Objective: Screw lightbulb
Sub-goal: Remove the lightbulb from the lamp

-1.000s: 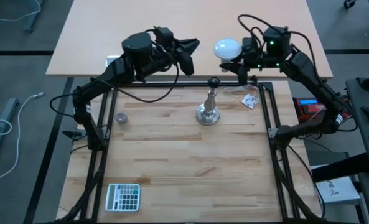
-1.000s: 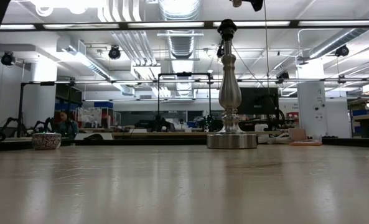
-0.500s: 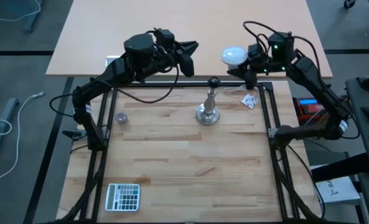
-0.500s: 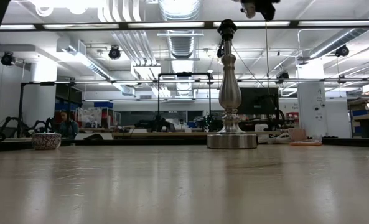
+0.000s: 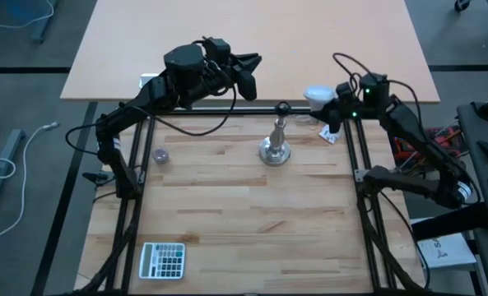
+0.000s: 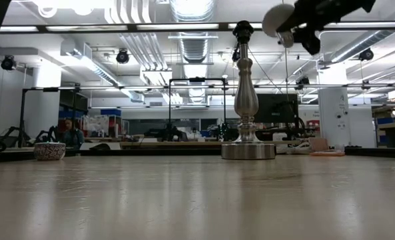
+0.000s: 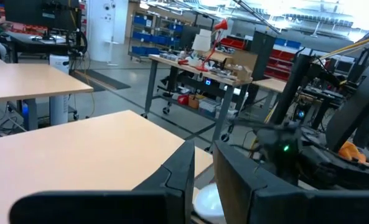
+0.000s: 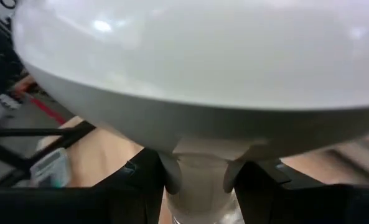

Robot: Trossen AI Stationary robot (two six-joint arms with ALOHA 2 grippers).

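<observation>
While the lightbulb (image 5: 318, 96) hangs clamped by its base in the right gripper (image 5: 332, 111), just right of the stand (image 5: 276, 145), globe up, the left gripper (image 5: 248, 70) waits nearly closed, farther off.

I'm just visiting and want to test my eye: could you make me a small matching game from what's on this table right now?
Things:
1. lightbulb
2. metal stand
3. calculator
4. left pincer

Places or states:
A. lying flat near the table's front left corner
B. held by its base in the right pincer, off to the stand's right
C. raised over the far table, holding nothing
D. standing upright mid-table, its top socket bare

Pairs: 1-B, 2-D, 3-A, 4-C
</observation>
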